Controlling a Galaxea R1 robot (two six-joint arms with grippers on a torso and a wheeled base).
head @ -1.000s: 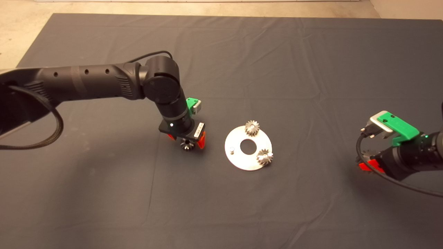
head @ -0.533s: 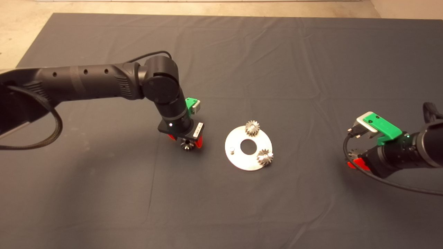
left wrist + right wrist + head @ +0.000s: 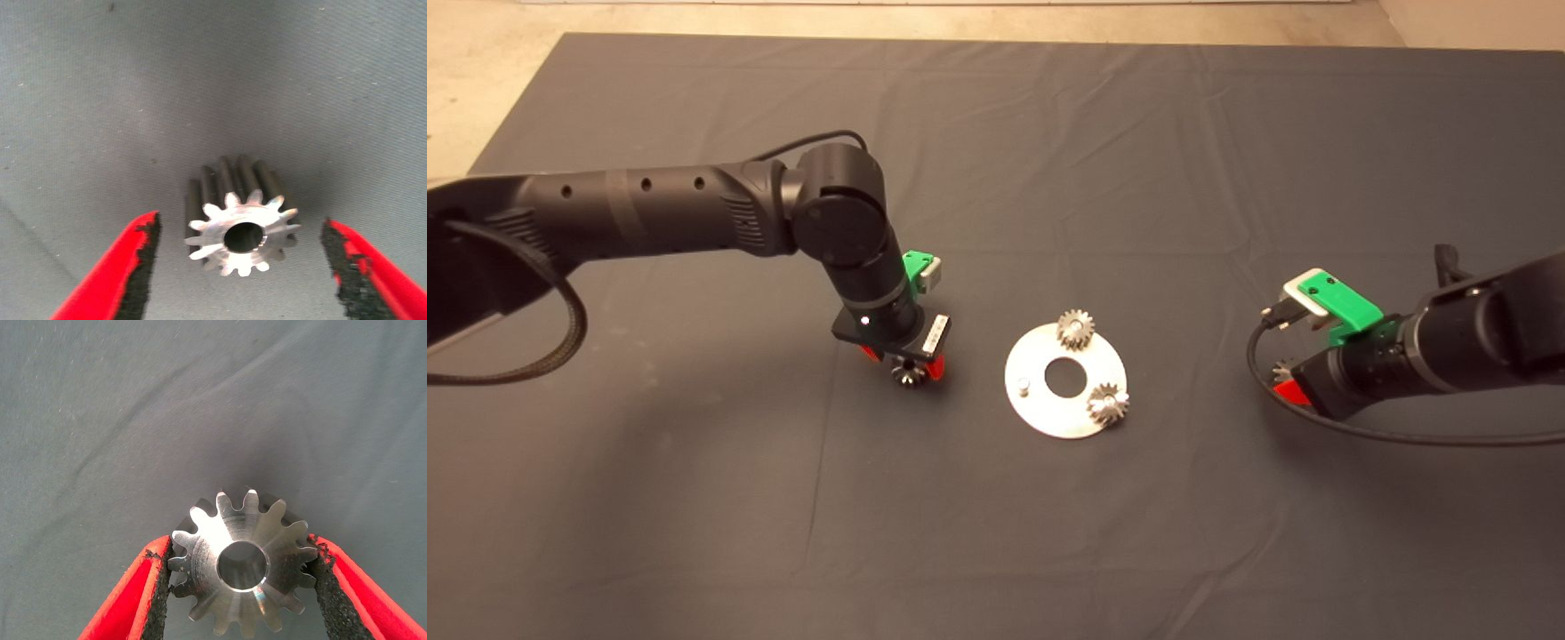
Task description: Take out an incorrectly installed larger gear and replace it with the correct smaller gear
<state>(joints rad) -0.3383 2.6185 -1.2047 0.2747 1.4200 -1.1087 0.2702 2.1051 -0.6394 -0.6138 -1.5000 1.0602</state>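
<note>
The larger gear [image 3: 908,375], a cylindrical toothed steel piece [image 3: 241,217], lies on the mat just left of the round steel plate [image 3: 1040,413]. My left gripper [image 3: 903,364] stands over it, open, with a gap between each pad and the teeth [image 3: 240,228]. My right gripper [image 3: 1288,384] hovers right of the plate, shut on the smaller gear [image 3: 243,563], whose teeth touch both pads; in the head view only its edge [image 3: 1282,371] peeks out. Two small gears [image 3: 1076,329] [image 3: 1108,404] sit on the plate, and a bare peg [image 3: 1024,385] stands at its left side.
The plate has a large round centre hole [image 3: 1064,377]. The dark mat [image 3: 996,533] is wrinkled, with bare floor beyond its far edge. The right arm's cable [image 3: 1360,434] loops below its wrist.
My right arm has travelled left toward the plate, carrying the smaller gear. The left gripper has stayed over the larger gear, hardly moving.
</note>
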